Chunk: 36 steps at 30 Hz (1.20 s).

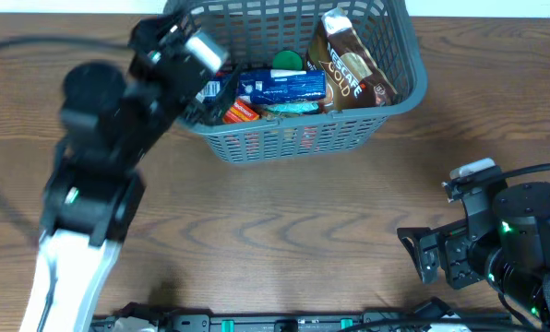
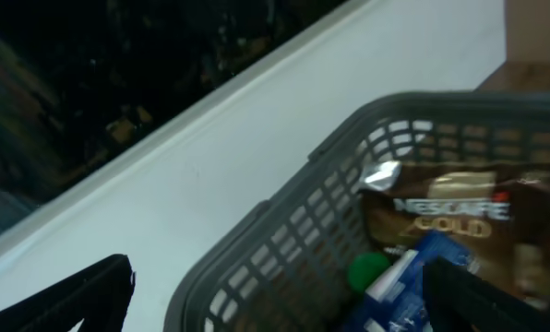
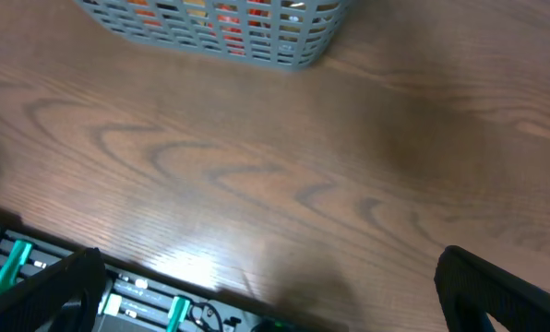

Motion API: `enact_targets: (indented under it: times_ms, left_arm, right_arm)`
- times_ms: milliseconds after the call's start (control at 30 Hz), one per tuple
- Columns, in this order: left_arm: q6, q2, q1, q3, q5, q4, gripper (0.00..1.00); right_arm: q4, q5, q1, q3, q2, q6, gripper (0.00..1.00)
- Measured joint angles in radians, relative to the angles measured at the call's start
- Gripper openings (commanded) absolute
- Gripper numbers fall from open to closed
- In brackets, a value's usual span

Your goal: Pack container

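Observation:
The container [image 1: 303,138] is a grey slotted basket at the table's back centre. In it lie a brown Nescafe Gold pouch [image 1: 349,69], a blue packet [image 1: 280,86], a green round thing [image 1: 288,61] and an orange item [image 1: 241,112]. My left gripper [image 1: 201,92] hangs over the basket's left rim, open and empty. In the left wrist view its fingers [image 2: 284,300] straddle the basket's rim [image 2: 257,240], with the pouch [image 2: 450,217] and blue packet [image 2: 413,272] inside. My right gripper [image 1: 423,254] is open and empty near the front right. In the right wrist view it [image 3: 270,304] is over the table's front edge.
The wooden table [image 1: 284,231] spreads in front of the basket. A rail with green-marked hardware [image 3: 118,295] runs along the front edge. A white wall [image 2: 257,138] rises behind the basket. The basket's near side [image 3: 220,28] shows in the right wrist view.

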Motion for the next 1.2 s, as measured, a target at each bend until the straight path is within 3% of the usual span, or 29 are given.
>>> enact_targets:
  times_ms: [400, 567, 867, 1067, 1200]
  left_arm:
    - [-0.240, -0.399, 0.000, 0.002, -0.323, -0.398, 0.98]
    - [-0.291, -0.511, 0.000, 0.004, -0.396, -0.463, 0.98]
    - [-0.314, -0.532, 0.000, 0.004, -0.425, -0.635, 0.98]
    - [-0.311, -0.532, 0.000, 0.004, -0.455, -0.835, 0.98]
    - [-0.334, -0.548, 0.032, -0.018, -0.471, -0.837, 0.98]
  right_arm:
    - [0.000, 0.000, 0.000, 0.000, 0.000, 0.000, 0.99]
    - [0.000, 0.000, 0.000, 0.000, 0.000, 0.000, 0.99]
    - [0.000, 0.000, 0.000, 0.000, 0.000, 0.000, 0.99]
    - [0.000, 0.000, 0.000, 0.000, 0.000, 0.000, 0.99]
    - [0.000, 0.000, 0.000, 0.000, 0.000, 0.000, 0.99]
